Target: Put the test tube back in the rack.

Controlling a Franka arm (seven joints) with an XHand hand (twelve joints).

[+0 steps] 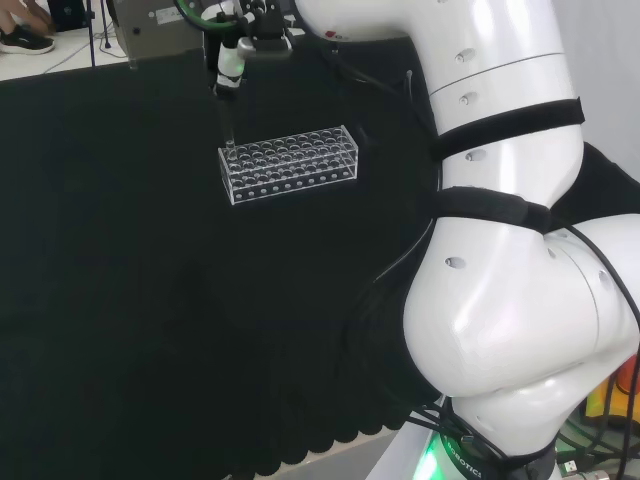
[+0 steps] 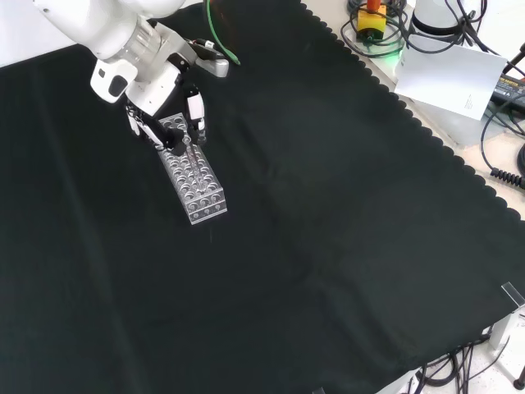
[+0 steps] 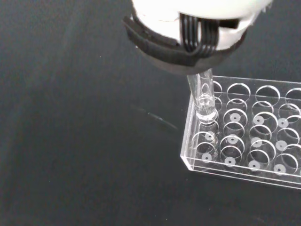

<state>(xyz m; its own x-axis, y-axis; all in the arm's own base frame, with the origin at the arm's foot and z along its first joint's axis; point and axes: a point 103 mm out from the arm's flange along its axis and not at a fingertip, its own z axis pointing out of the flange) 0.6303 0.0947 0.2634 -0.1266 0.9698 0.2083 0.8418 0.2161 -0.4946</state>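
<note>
Clear glass, the test tube (image 3: 205,101) hung upright, pinched in the hand (image 1: 232,62), its tip over an end hole of the rack (image 1: 290,163); lowering straight seemed next.

The arm (image 1: 500,250) is all glossy white, fat rounded links with small round screw recesses dotted along the shell. 2 black straps wrap around the link in the head view, and black cables run along it. There's a green glowing ring at the base (image 1: 440,462), plus a black collar with white print. A green cable loops near the wrist. The hand (image 2: 168,90) is black and white: white housing, black finger segments, white covers above black fingertips. Up close it has a black ribbed band across white shell.
</note>
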